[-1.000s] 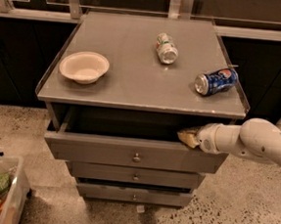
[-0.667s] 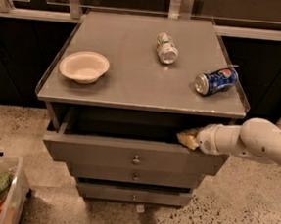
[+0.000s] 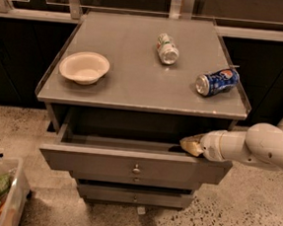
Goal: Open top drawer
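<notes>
Here the hand touches the top drawer.

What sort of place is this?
Probably an office break area: grey drawer cabinet bearing a bowl, a pale can and a blue can, speckled floor. The gripper rests at the right edge of the open top drawer.

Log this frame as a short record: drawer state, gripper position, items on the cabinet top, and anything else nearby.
top drawer: pulled out partway, inside open to view
knob: centre of the drawer front, not held
gripper: at the right end of the drawer front's upper edge, arm reaching in from the right
cabinet top: white bowl upright at left; green-and-white can on its side, centre back; blue can on its side at right
lower drawers: two, set further in than the top one
bin: on the floor, lower left
</notes>
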You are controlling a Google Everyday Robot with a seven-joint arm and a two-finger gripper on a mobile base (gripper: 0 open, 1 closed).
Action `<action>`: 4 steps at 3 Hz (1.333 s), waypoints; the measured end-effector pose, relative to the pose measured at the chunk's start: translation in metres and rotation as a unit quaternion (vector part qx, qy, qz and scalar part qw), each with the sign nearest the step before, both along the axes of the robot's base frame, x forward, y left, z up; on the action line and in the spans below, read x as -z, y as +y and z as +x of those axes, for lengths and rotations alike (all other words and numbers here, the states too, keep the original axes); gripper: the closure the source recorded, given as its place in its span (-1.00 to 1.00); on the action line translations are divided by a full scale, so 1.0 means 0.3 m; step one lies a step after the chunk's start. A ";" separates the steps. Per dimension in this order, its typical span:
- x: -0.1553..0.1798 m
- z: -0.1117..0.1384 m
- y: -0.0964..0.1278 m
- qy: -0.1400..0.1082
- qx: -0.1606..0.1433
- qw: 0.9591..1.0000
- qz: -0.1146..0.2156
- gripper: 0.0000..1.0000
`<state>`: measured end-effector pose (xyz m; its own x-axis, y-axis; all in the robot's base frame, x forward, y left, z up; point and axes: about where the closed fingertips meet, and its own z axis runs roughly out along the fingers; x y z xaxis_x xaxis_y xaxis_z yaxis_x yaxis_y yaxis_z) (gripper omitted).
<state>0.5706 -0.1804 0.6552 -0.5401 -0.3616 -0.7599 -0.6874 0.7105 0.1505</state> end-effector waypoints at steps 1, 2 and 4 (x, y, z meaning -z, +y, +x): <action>0.006 -0.091 -0.001 0.030 0.011 0.999 0.015 1.00; 0.005 -0.090 -0.001 0.030 0.012 0.999 0.015 1.00; -0.280 -0.217 -0.166 -0.051 0.096 0.994 -0.009 1.00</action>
<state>0.5054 -0.2301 0.7392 -0.5211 -0.2738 -0.8084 -0.5503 0.8318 0.0730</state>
